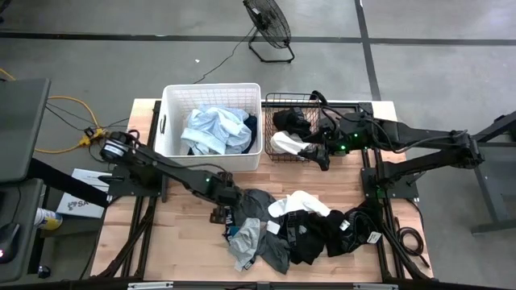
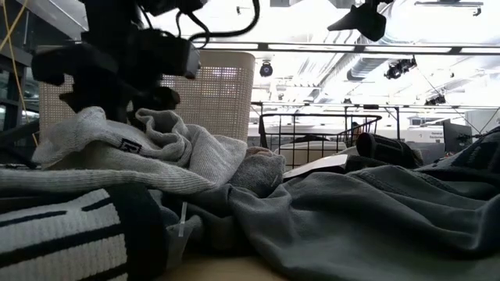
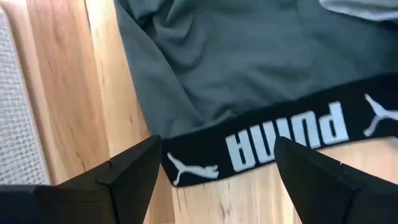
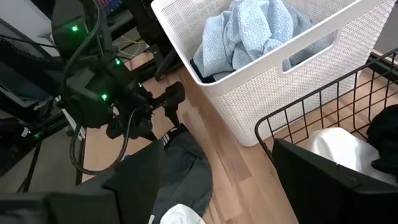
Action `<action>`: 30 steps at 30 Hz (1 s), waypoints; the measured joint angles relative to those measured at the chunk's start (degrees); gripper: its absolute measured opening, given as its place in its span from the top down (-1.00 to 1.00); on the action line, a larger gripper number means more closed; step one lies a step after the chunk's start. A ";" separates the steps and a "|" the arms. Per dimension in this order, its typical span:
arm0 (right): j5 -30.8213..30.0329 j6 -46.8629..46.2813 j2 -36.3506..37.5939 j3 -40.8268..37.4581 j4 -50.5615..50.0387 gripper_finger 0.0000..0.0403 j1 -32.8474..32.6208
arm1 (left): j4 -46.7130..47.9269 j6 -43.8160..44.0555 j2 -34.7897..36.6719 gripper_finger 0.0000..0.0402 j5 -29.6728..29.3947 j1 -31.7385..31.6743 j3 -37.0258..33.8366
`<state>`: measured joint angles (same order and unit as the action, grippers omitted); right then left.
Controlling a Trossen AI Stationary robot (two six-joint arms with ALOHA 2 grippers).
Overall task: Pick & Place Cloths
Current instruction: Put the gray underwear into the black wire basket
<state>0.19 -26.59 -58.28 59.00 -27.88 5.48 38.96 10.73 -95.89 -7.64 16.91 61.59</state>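
A heap of cloths [image 1: 298, 229] lies on the wooden table near its front edge: grey, black, white and striped pieces. At its left end is a grey garment [image 3: 249, 56] with a black waistband [image 3: 286, 134] bearing white letters. My left gripper [image 3: 217, 142] points steeply down just above that waistband, open, both fingers at its near edge; in the high view it shows as my left gripper [image 1: 219, 214]. My right gripper [image 1: 322, 159] hangs open over the black wire basket [image 1: 278, 98], holding nothing.
A white plastic tub [image 1: 211, 87] at the back holds light blue cloth [image 1: 214, 129]. The wire basket beside it holds a white cloth [image 1: 286, 143] and a black one [image 1: 292, 121]. Bare wood [image 1: 169, 234] lies left of the heap.
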 joint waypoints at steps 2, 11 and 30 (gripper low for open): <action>-0.01 0.00 0.00 0.00 -0.32 -0.44 -0.02 | -0.08 0.10 -0.98 -0.51 -0.01 0.00 0.01; 0.00 0.00 0.00 0.00 -0.31 -0.44 -0.02 | -1.50 3.97 -5.78 -0.51 -1.46 0.00 0.00; -0.02 -0.03 -0.02 0.00 -1.36 -0.44 -0.02 | 0.48 16.72 -7.44 0.91 -1.48 -0.02 0.05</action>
<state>0.16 -26.62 -58.30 59.00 -29.24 5.45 39.44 27.45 -103.33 -9.12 16.88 61.65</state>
